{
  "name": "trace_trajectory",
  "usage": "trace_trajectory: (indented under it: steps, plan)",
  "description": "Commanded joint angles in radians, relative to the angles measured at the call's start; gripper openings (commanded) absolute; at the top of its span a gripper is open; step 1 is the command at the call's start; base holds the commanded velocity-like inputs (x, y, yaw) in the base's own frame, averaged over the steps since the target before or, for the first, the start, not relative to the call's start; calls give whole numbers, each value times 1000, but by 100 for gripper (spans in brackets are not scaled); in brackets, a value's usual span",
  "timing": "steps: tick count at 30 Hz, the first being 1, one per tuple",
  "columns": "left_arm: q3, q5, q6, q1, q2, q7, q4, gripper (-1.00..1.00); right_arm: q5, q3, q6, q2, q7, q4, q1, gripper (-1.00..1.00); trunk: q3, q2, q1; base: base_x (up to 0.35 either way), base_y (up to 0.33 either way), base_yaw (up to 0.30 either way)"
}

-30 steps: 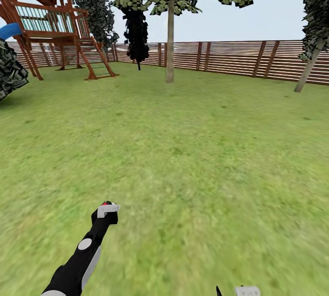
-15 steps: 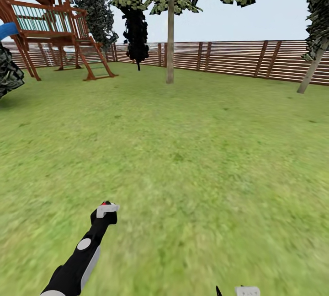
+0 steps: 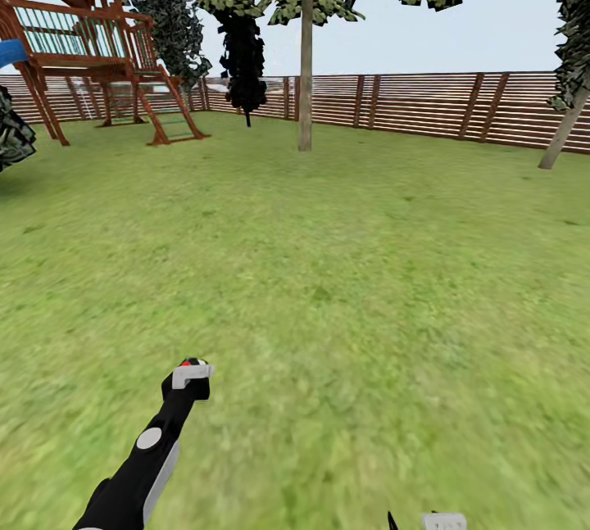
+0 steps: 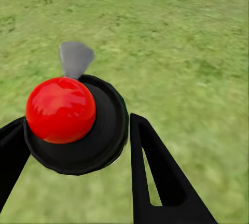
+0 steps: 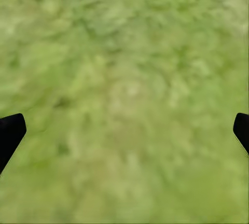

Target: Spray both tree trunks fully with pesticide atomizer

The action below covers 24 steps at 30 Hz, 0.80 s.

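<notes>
Left end effector [image 4: 78, 146]: the two black fingers [image 4: 155, 177] are clamped on the pesticide atomizer [image 4: 78, 123], a small round black body topped by a glossy red ball, with a grey nozzle tab projecting from its far edge. One finger bears against each side of the black body. In the head view the left end effector [image 3: 190, 374] sits at the end of the black-and-grey left arm [image 3: 139, 464], low and left of centre, held above the lawn; the red part of the atomizer [image 3: 191, 363] shows just above the pale wrist block.

Right end effector [image 5: 124, 130]: the fingers stand wide apart, with only the black fingertips [image 5: 10, 133] visible at the two edges of the right wrist view and blurred grass between them. Nothing is held. In the head view a small part of it [image 3: 438, 520] appears at the lower edge.

Surroundings: green grass lawn [image 3: 344, 268] extends to a brown horizontal-slat wooden fence [image 3: 426, 104]. A thin pale-trunked leafy tree [image 3: 306, 63] stands before the fence, a dark narrow tree [image 3: 244, 63] beside it, and a leaning trunk [image 3: 564, 133] at far right. A red-brown wooden play tower [image 3: 90, 55] stands at far left.
</notes>
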Motion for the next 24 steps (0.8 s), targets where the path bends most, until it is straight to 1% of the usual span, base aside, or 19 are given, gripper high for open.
trace_trajectory:
  steps: [1,24]
  plan:
    - [0,0,0,0,-1,0,-1,-100,0,0,0,0,0,0,0,100,0,0,0,340,0,0]
    - [-5,0,2,1,-10,0,9,-100,0,0,0,0,0,0,0,100,0,0,0,340,0,0]
